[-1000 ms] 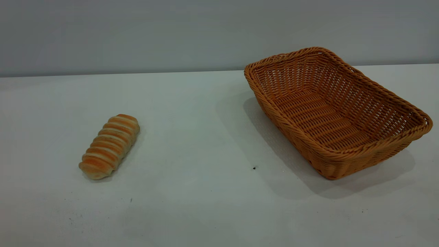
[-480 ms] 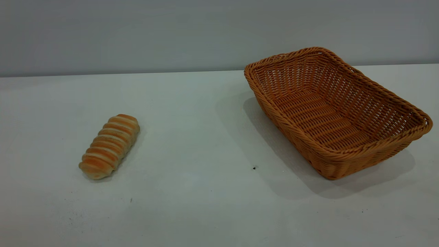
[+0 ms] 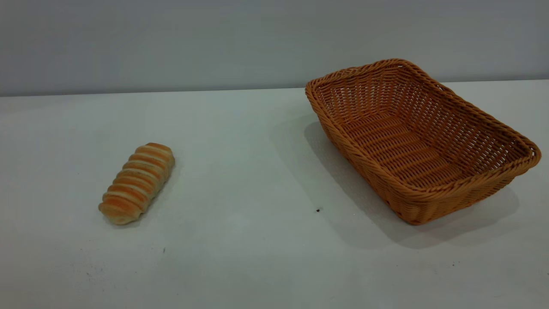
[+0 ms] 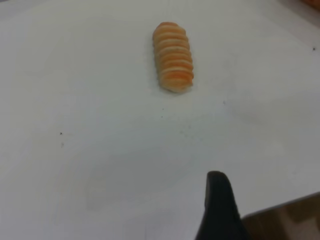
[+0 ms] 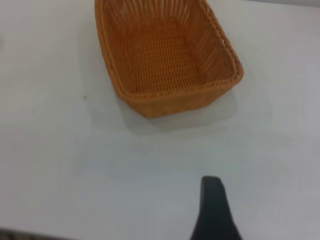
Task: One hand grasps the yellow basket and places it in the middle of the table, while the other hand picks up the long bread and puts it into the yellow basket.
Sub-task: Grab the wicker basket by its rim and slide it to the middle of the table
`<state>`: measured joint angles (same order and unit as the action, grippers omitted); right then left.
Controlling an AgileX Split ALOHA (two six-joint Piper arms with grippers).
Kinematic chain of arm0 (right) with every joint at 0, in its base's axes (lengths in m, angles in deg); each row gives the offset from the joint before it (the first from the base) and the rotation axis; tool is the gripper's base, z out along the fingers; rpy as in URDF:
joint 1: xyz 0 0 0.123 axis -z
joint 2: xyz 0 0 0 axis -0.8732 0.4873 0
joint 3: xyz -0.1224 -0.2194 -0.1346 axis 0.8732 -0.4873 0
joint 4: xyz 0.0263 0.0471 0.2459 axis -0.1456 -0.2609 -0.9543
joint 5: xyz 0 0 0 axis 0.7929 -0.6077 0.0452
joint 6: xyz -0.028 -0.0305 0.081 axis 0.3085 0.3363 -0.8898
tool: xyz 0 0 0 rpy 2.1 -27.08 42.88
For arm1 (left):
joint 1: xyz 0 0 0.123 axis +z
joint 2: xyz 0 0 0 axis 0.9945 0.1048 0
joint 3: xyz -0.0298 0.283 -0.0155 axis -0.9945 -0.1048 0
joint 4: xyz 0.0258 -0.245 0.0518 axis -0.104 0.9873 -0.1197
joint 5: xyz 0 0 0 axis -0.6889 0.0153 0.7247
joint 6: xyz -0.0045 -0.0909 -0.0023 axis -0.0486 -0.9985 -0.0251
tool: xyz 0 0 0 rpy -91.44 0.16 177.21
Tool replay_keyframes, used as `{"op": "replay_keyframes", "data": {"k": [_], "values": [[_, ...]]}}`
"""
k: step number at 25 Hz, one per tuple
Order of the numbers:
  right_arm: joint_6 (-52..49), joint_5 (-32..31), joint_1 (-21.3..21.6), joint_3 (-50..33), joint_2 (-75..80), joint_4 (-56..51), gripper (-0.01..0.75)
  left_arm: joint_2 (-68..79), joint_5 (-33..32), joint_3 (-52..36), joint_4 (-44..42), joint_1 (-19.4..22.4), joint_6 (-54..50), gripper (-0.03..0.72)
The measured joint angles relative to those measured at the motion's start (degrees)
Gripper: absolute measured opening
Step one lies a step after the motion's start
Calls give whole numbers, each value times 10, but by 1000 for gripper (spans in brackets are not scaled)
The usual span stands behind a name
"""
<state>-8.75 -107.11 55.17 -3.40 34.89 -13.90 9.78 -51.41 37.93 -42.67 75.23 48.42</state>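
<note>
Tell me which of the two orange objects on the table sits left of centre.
The long bread: small and striped, left of centre. The yellow basket stands at the right, empty.

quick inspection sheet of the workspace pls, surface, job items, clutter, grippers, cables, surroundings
surface: the table, plain white, with a few tiny dark specks.
job's things: the yellow basket stands upright and empty at the exterior view's right, not in the middle. The long bread lies on the table at the left, well apart from the basket.
clutter: nothing seen.
grippers: neither shows in the exterior view. One dark finger of the left gripper shows in the left wrist view, short of the bread; one of the right gripper in the right wrist view, short of the basket. Neither touches anything.
cables: nothing seen.
surroundings: a plain grey wall behind the table.
</note>
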Motion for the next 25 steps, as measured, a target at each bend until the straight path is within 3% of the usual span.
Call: {"op": "replay_keyframes", "data": {"k": [5, 15, 19, 25], "values": [[-45, 55, 0, 0, 80, 9, 570, 75, 42, 1, -6, 0, -51, 490], [-57, 263, 0, 0, 443, -66, 570, 374, 283, 1, 6, 0, -130, 479], [-59, 349, 0, 1, 585, -80, 570, 493, 303, 22, 20, 0, -135, 480], [-69, 409, 0, 68, 744, -144, 570, 593, 304, 73, 22, 0, -135, 478]]}}
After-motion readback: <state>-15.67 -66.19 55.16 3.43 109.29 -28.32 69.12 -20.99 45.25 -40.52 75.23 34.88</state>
